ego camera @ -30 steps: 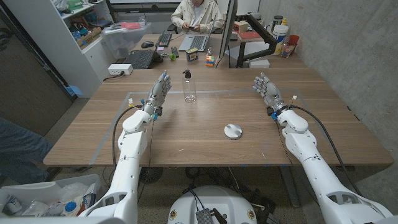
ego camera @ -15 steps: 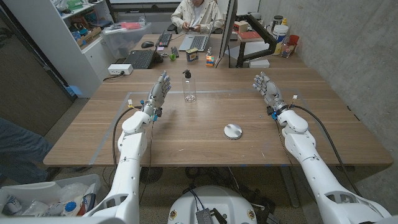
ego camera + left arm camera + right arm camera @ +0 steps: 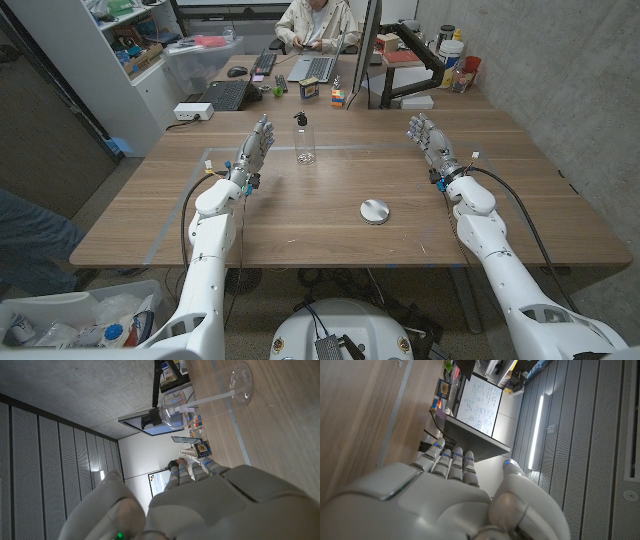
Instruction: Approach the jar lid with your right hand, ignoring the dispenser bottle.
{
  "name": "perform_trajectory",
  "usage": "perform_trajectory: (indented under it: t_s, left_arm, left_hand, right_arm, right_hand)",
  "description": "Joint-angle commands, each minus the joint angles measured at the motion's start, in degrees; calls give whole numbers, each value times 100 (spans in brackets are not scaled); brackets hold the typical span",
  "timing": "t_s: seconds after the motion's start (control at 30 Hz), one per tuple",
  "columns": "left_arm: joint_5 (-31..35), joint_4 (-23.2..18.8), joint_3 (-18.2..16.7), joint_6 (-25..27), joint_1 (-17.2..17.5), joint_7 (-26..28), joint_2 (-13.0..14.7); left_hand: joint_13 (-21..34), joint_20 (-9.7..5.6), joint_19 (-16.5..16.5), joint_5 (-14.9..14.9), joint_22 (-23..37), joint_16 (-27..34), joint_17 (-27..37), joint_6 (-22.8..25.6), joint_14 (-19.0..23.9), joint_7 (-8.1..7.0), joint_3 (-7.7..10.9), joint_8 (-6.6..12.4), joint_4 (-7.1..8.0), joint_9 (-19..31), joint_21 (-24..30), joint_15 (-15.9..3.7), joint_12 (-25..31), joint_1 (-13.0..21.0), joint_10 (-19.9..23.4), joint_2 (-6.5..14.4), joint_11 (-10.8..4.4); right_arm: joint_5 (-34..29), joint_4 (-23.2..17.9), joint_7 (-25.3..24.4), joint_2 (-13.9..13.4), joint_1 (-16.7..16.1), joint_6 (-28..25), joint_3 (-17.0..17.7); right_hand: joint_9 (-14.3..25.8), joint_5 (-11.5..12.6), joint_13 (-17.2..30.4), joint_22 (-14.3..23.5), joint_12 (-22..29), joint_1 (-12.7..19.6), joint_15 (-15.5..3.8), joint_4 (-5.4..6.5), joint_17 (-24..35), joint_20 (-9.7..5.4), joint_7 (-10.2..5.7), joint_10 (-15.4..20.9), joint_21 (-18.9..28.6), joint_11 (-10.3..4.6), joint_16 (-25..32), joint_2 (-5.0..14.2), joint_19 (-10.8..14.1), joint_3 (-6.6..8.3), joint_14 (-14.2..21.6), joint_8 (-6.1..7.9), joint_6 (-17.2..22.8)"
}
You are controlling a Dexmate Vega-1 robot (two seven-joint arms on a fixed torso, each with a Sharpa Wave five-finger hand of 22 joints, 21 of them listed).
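Note:
A round silver jar lid (image 3: 375, 211) lies on the wooden table (image 3: 320, 225), right of centre and toward the front. A clear dispenser bottle (image 3: 304, 140) with a black pump stands farther back, near the middle; the left wrist view also catches the bottle (image 3: 172, 410). My right hand (image 3: 428, 144) is raised at the right, behind and to the right of the lid, fingers apart and holding nothing. My left hand (image 3: 254, 150) is up at the left, just left of the bottle, fingers apart and empty. The wrist views show the palms of the left hand (image 3: 215, 505) and right hand (image 3: 440, 495).
A person sits at a desk (image 3: 316, 25) behind the table with laptops (image 3: 228, 94) and small objects. A monitor arm and containers (image 3: 452, 48) stand at the back right. A shelf and bins (image 3: 140, 40) are at the left.

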Motion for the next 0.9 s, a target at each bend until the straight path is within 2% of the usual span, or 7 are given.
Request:
perform_trajectory:
  t_s: [0.03, 0.27, 0.5, 0.9]
  left_arm:
    - [50, -74, -1, 23, 27, -1, -2]
    - [50, -112, -12, 71, 49, -14, -3]
    - [88, -188, -1, 97, 69, -11, 7]
    - [78, -224, -19, 108, 104, -11, -9]
  left_hand:
    - [31, -338, 8, 25, 24, 28, 22, 59, 16, 11, 2, 40, -41, 13, -23, 0, 27, 45, -1, 36, 13]
    - [31, -336, 5, 27, 24, 26, 22, 64, 17, 1, -6, 37, -46, 13, -32, -7, 25, 53, -2, 44, 0]
    - [30, -318, -6, 28, 24, 20, 22, 68, 7, -5, -12, 34, -50, 13, -43, -10, 17, 60, -20, 51, -2]
    - [30, -295, -11, 29, 24, 16, 22, 70, 0, -5, -22, 30, -55, 13, -52, -3, 17, 68, -16, 62, -19]
  right_arm:
    - [30, 143, 66, 60, 27, 326, 57]
    - [26, 216, 91, 73, 33, 500, 83]
    - [229, 591, 468, 120, 178, 909, 121]
    - [311, 601, 642, 83, 169, 1001, 156]
  right_hand:
    - [23, 18, 28, 28, -20, 73, -33, -54, 2, -24, -41, 9, -23, -57, 37, 13, 34, 19, 24, -44, -88]
    - [25, 16, 28, 28, -20, 62, -75, -54, 7, -33, -64, 12, -34, -91, 47, 23, 59, 16, 58, -54, -141]
    - [28, 12, 28, 27, -13, -16, -128, -25, 22, -30, -115, 33, -43, -134, 84, -1, 116, -31, 159, -37, -133]
    - [31, 21, 28, 23, -8, -100, -238, -3, 26, -36, -187, 55, -58, -193, 111, -43, 189, -84, 271, -33, -158]
